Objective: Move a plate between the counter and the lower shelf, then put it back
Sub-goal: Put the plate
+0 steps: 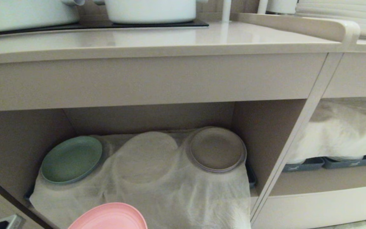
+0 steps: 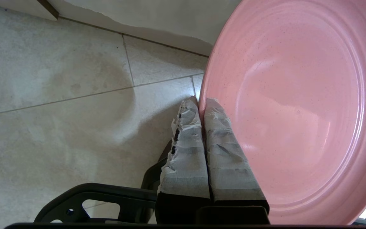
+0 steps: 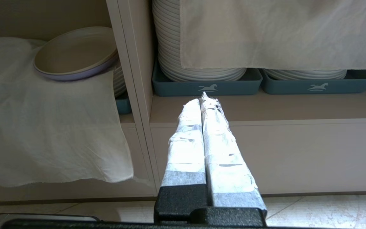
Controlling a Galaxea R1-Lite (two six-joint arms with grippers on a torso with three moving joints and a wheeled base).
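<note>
Left tool (image 2: 201, 105) pinching the pink plate (image 2: 297, 108) by its rim, taped fingers (image 2: 186, 149) pressed flat on it, floor tiles (image 2: 59, 95) beneath. In the head view the plate (image 1: 110, 218) sits at the bottom edge, out in front of the lower shelf (image 1: 265, 133), clear of the cloth (image 1: 176, 190). On the cloth: green plate (image 1: 71, 159) at the shelf's left end, a covered round shape in the middle, grey-brown plate (image 1: 217, 149) at the right end. Desk (image 1: 157, 39) above, with white pots on the hob along its back edge. Right tool (image 3: 203, 98) pressed together, holding nothing, low before the narrower shelf with grey trays (image 3: 206, 87) of stacked white plates.
</note>
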